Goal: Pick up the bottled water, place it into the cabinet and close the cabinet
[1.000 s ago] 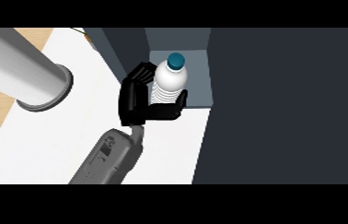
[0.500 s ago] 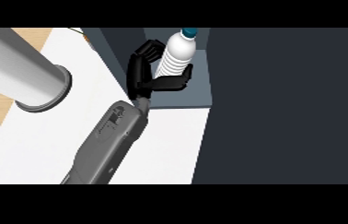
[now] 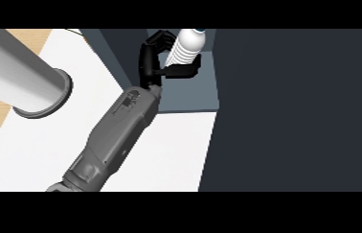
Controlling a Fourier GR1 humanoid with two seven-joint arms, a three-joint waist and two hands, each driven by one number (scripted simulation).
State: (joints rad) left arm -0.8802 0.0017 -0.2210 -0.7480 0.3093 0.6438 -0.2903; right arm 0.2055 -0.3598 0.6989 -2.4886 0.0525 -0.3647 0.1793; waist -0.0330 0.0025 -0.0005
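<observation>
While the grey forearm stretches up and away across the white bench (image 3: 42,145), the left hand (image 3: 157,59) has its fingers and thumb curled round the bottled water (image 3: 185,47), and that is the only hand in the shot; the right one does not show at all. Look at the bottle: it sits on the far side of the palm, its long axis running away from the robot and leaning a touch to the right, cap end (image 3: 199,30) at the very top of the view. It is held over the grey floor of the open cabinet (image 3: 191,90), close beside the dark cabinet wall (image 3: 283,107) on the right. So the job looks to be at the placing stage, bottle inside the opening but not yet let go. The next call would be settling its base onto that grey floor and opening the fingers. Off to the left, a big grey cylinder (image 3: 28,78) stands on the bench, well apart from the action.
</observation>
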